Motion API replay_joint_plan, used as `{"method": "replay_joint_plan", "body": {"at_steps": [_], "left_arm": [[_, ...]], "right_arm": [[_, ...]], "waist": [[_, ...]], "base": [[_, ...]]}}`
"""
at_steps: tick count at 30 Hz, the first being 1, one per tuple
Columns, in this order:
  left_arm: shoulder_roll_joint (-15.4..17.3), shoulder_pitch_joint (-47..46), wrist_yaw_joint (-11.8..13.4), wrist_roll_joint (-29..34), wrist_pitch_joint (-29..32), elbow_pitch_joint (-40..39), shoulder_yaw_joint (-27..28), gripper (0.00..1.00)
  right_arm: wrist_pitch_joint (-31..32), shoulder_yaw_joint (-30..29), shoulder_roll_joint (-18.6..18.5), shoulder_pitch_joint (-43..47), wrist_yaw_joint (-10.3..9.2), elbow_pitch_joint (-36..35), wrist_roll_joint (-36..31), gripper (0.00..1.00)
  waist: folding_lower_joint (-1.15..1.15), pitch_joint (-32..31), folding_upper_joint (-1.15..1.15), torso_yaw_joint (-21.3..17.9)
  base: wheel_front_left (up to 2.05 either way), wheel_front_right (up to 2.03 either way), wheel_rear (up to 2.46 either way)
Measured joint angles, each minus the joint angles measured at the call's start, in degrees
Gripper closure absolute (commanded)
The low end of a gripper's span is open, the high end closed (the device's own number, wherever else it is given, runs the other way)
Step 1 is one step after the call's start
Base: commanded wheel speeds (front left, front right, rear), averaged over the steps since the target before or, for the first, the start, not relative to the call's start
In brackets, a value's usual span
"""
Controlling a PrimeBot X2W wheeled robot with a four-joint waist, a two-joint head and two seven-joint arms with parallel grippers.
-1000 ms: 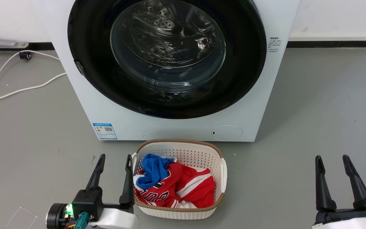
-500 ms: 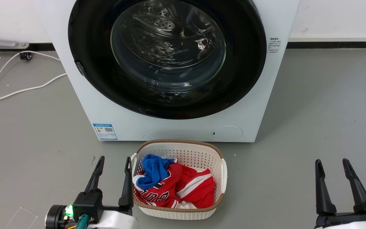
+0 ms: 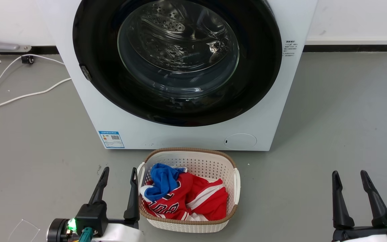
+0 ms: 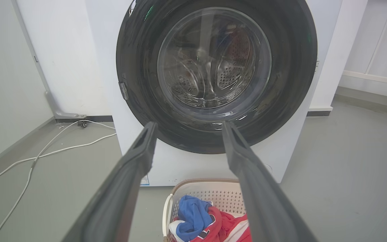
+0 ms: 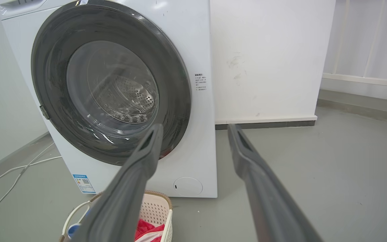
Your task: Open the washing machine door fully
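Both our left end effector [image 3: 120, 169] and right end effector [image 3: 348, 172] hang empty and spread apart, flanking the laundry basket [image 3: 186, 152], likely poised to reach. The washing machine door [image 3: 178, 60] sits closed, flush on the white machine [image 3: 180, 136], far ahead.

The washing machine door [image 3: 260, 67] is closed; left hand [image 3: 120, 170] and right hand [image 3: 348, 172] gape empty.

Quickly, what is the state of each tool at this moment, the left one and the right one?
Left tool: open, holding nothing.
Right tool: open, holding nothing.
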Motion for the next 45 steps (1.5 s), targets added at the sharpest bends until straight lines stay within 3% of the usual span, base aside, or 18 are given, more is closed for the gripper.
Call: {"method": "replay_joint_plan", "body": {"at_steps": [6, 7, 8, 12, 15, 21, 25, 31, 34, 37, 45], "left_arm": [[-0.01, 0.02, 0.23, -0.04, 0.0, 0.09, -0.15, 0.0], [-0.01, 0.02, 0.27, -0.08, 0.0, 0.13, -0.15, 0.0], [-0.01, 0.02, 0.4, -0.1, 0.0, 0.14, -0.18, 0.0], [-0.01, 0.02, 0.52, -0.19, 0.0, 0.23, -0.2, 0.0], [-0.02, 0.02, 0.56, -0.19, 0.0, 0.33, -0.2, 0.0], [-0.02, 0.02, 1.0, -0.49, 0.0, 0.59, -0.13, 0.0], [-0.03, 0.03, 1.01, -0.55, 0.0, 0.74, -0.27, 0.0], [-0.04, 0.05, 1.18, -0.59, 0.0, 0.98, -0.4, 0.0], [-0.04, 0.05, 1.25, -0.59, 0.0, 1.03, -0.47, 0.0], [-0.04, 0.05, 1.34, -0.58, 0.0, 1.02, -0.48, 0.0], [-0.04, 0.05, 1.43, -0.44, 0.0, 1.05, -0.48, 0.0]], "right_arm": [[0.0, 0.24, 0.01, 0.0, 0.0, 0.33, 0.0, 0.0], [0.0, 0.34, 0.0, 0.0, 0.0, 0.37, 0.0, 0.56], [0.0, 0.38, 0.0, 0.0, 0.0, 0.41, 0.01, 1.0], [0.0, 0.68, 0.0, -0.02, 0.0, 0.25, 1.25, 1.0], [0.0, 1.18, 0.0, -0.12, 0.0, -0.1, 8.91, 1.0], [-0.02, 0.69, -0.08, -1.16, -0.01, 0.59, 38.98, 1.0], [-0.01, 3.56, 0.07, -1.2, -0.01, 2.12, 59.15, 1.0], [-0.02, 5.28, -0.03, -1.2, -0.01, 0.45, 78.54, 1.0], [0.35, 6.33, -0.01, -0.94, -0.01, -0.91, 84.24, 1.0], [4.49, 5.8, 0.02, -0.22, -0.01, -2.34, 88.33, 1.0], [16.12, 2.66, -0.44, 1.76, -0.01, -4.35, 91.74, 1.0]], "waist": [[0.0, -0.08, 0.0, -0.15], [0.0, -0.09, 0.0, -0.17], [0.0, -0.09, 0.0, -0.19], [0.0, -0.03, 0.0, -0.24], [0.0, 0.0, 0.0, -0.32], [0.0, 0.02, 0.0, -0.49], [0.0, -0.04, 0.0, -0.52], [0.0, -0.14, 0.0, -0.47], [0.0, -0.18, 0.0, -0.36], [0.0, -0.18, 0.0, -0.3], [0.0, -0.3, 0.0, -0.02]], "base": [[0.0, 0.0, 0.0], [0.0, 0.0, 0.0], [0.0, 0.0, 0.0], [0.0, 0.0, 0.0], [0.0, 0.0, 0.0], [0.0, 0.0, 0.0], [0.0, 0.0, 0.0], [0.0, 0.0, 0.0], [0.0, 0.0, 0.0], [0.0, 0.0, 0.0], [0.0, 0.0, 0.0]]}}
